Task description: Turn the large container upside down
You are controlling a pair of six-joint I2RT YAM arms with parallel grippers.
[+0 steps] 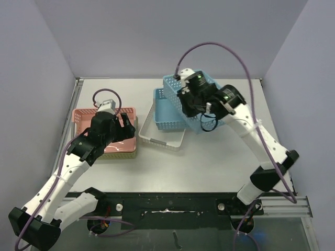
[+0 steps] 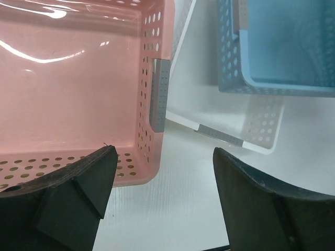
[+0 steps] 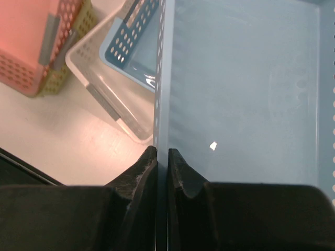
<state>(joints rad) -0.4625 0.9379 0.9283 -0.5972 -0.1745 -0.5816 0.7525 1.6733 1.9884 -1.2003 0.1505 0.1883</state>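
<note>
Large container [image 3: 241, 94] light blue, walls perforated; basket [image 2: 68, 89] pink, perforated, grey strip; tray [image 1: 162, 138] white.

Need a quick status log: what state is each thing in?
Large blue basket: tilted, not upside down.
Right gripper: shut on its wall.
Left gripper: open, empty.
Pink basket: upright, nested in yellow basket.
Small blue basket: upright, inside white basket.

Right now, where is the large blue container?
In the top view, right of centre: the large blue container is tilted beside the white tray, its wall pinched by the right gripper.
</note>
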